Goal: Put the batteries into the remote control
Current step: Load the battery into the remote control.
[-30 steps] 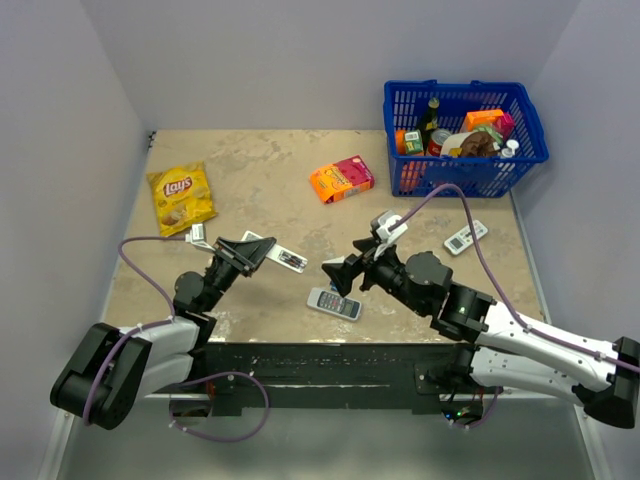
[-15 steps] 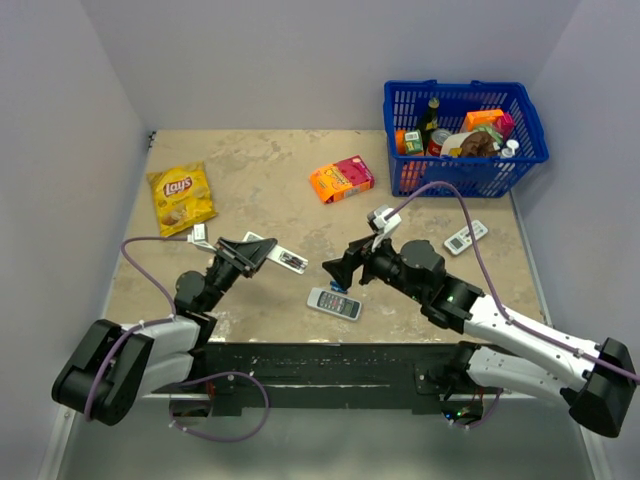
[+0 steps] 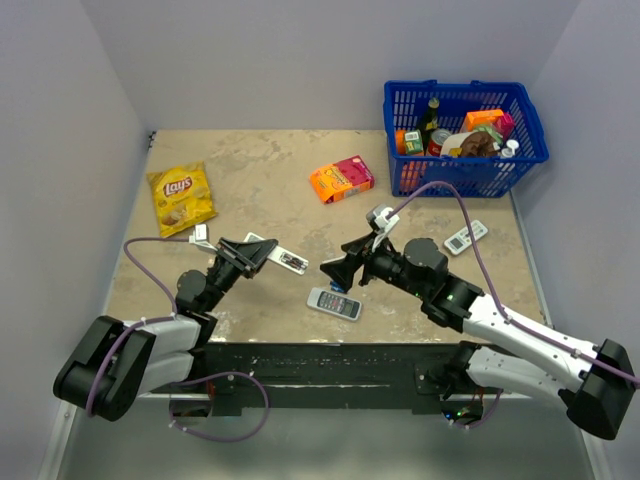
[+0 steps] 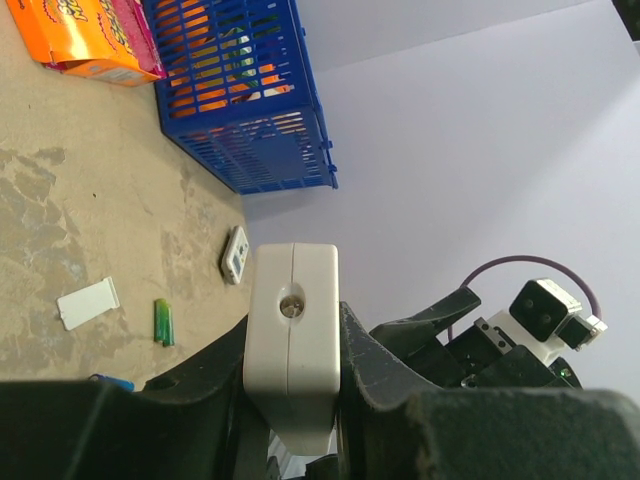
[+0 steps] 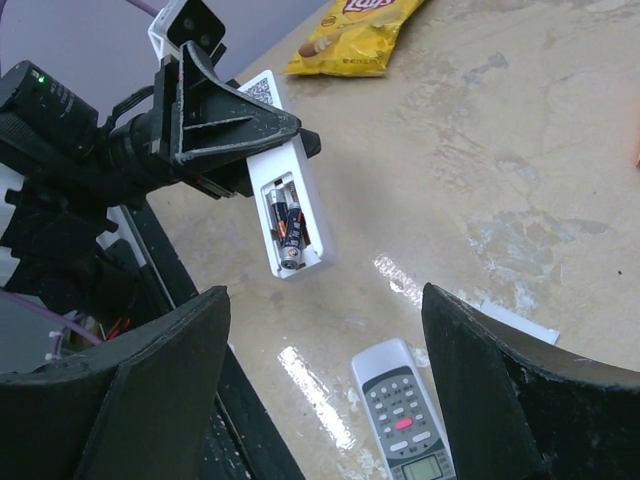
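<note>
**Step in hand (judged):** finishing the load. The remote control is held clear of the table, clamped across its body by the left gripper. Its back faces the right arm and the battery bay is uncovered. The batteries lie side by side inside that bay, towards the free end. Whether they are fully seated cannot be told.

**Doing it well (judged):**
- The right gripper should come in square to the open bay.
- Any press on the cells should be light and straight down into the bay. The remote is gripped on its upper part only, and its bay end projects unsupported, so a hard push there would lever it in the grip.
- If the cells sit home, the bay needs closing. A small white plate lying flat on the table is probably the cover. Being thin and flat, it will be awkward to pinch.
- The green pair just beside the plate is no part of this job.

**Pose:**
- The left arm sits low and reaches forward. Its jaws are narrowed firmly onto the remote, which tilts with its free end towards the right arm.
- The right arm stretches leftward across the near middle of the table, above the grey remote. It faces the held remote and is apart from it.
- The right arm's fingers stand wide apart with nothing between them.
</note>
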